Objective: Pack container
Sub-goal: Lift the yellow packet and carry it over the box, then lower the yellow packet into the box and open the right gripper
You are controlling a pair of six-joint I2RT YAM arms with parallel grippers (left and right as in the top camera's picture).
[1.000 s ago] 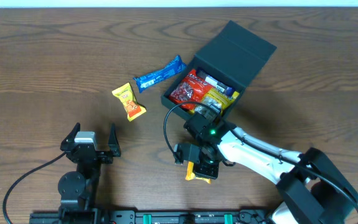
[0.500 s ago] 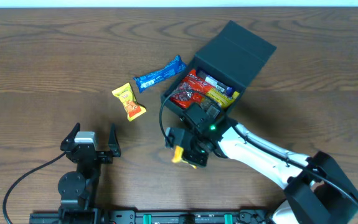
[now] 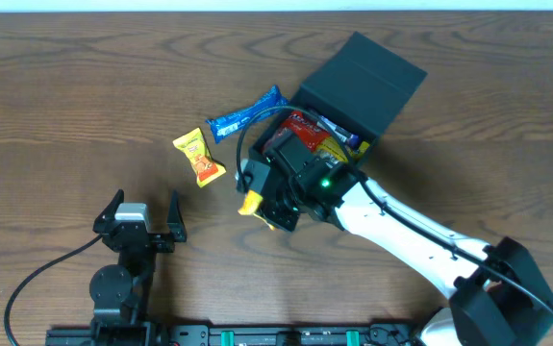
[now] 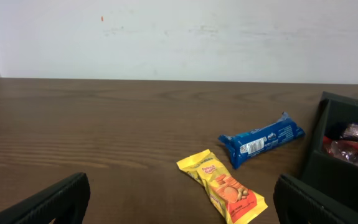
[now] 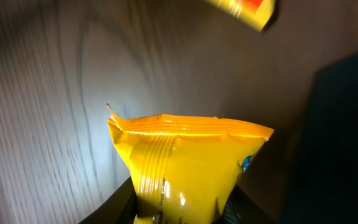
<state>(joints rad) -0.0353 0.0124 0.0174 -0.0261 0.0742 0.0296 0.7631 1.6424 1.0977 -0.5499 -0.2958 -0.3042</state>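
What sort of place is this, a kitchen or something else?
Probably a robotics lab or test bench, not a kitchen. A left arm and right arm sit at a wooden table by a plain white wall, and the right gripper holds a yellow packet near a dark teal container of snacks.

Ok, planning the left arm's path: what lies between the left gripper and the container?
A yellow-orange packet and a blue packet on the table, between left gripper and container; clearest in the left wrist view.

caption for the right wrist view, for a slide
Right gripper holding a yellow snack packet over the wooden table, dark container at right
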